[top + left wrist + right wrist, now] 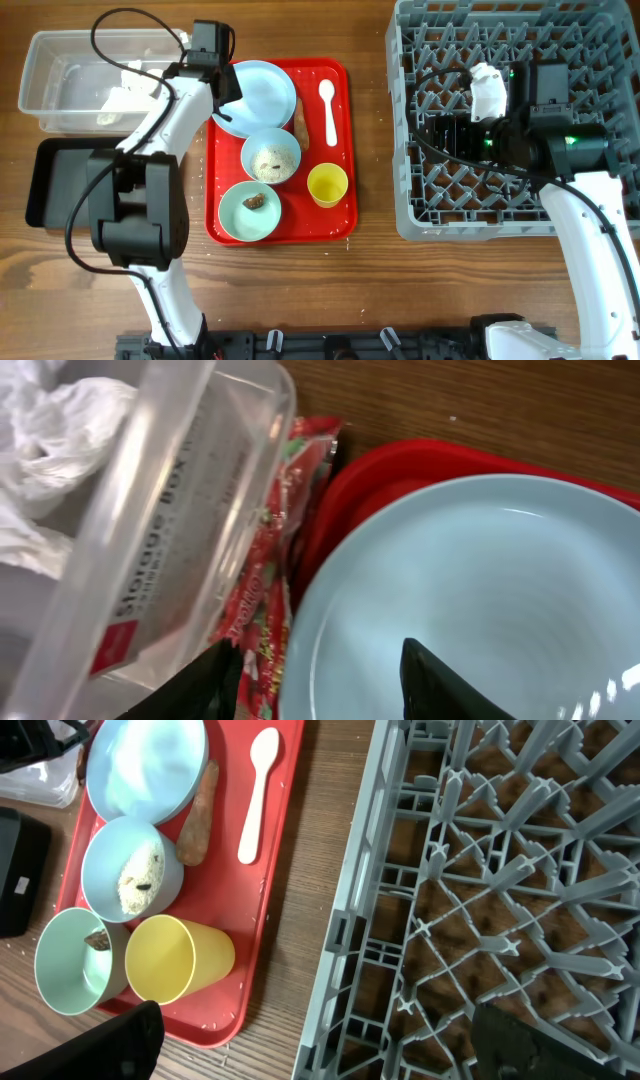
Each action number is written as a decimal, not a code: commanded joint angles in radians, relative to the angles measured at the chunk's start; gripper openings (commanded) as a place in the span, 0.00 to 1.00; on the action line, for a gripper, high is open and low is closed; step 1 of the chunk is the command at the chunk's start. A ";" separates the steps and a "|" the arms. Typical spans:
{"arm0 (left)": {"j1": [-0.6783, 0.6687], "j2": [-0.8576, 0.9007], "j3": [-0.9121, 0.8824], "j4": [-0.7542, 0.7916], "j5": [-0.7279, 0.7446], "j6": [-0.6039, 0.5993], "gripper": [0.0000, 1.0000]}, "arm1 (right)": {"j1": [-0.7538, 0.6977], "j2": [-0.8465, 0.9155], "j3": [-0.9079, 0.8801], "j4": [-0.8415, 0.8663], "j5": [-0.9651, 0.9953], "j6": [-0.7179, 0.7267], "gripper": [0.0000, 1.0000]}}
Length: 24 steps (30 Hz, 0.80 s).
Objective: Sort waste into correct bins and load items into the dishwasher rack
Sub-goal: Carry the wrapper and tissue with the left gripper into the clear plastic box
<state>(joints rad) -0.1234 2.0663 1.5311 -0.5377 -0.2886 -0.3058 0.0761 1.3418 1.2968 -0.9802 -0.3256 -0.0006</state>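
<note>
My left gripper (320,695) is open, low between the clear tub (50,75) and the light blue plate (262,95). The red-and-white wrapper (268,590) lies wedged between the tub wall and the plate rim, just inside the left finger. Crumpled white paper (122,95) lies in the tub. A blue bowl with rice (271,157), a green bowl with a brown lump (250,210), a yellow cup (327,184), a white spoon (328,108) and a brown stick (197,815) sit on the red tray. My right gripper (330,1050) is open and empty over the grey rack (480,225).
The red serving tray (340,225) lies between the tub and the rack. The shallow black tray (50,185) sits in front of the tub at the left, partly under my left arm. Rice grains are scattered on the wood by the red tray's front edge.
</note>
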 commanded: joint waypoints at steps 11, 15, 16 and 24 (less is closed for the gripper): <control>0.017 0.094 0.006 0.036 -0.076 -0.029 0.30 | 0.005 0.010 0.020 -0.004 -0.013 0.003 1.00; 0.017 0.094 0.006 0.035 -0.076 -0.028 0.19 | 0.005 0.010 0.021 -0.004 -0.013 0.003 1.00; 0.017 0.094 0.006 0.035 -0.076 -0.028 0.17 | 0.005 0.010 0.020 -0.004 -0.012 0.003 1.00; 0.017 0.094 0.006 0.036 -0.076 -0.028 0.04 | 0.005 0.010 0.021 -0.004 -0.012 0.003 1.00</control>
<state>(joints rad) -0.1112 2.1487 1.5311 -0.5045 -0.3466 -0.3283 0.0761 1.3418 1.2968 -0.9833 -0.3256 -0.0006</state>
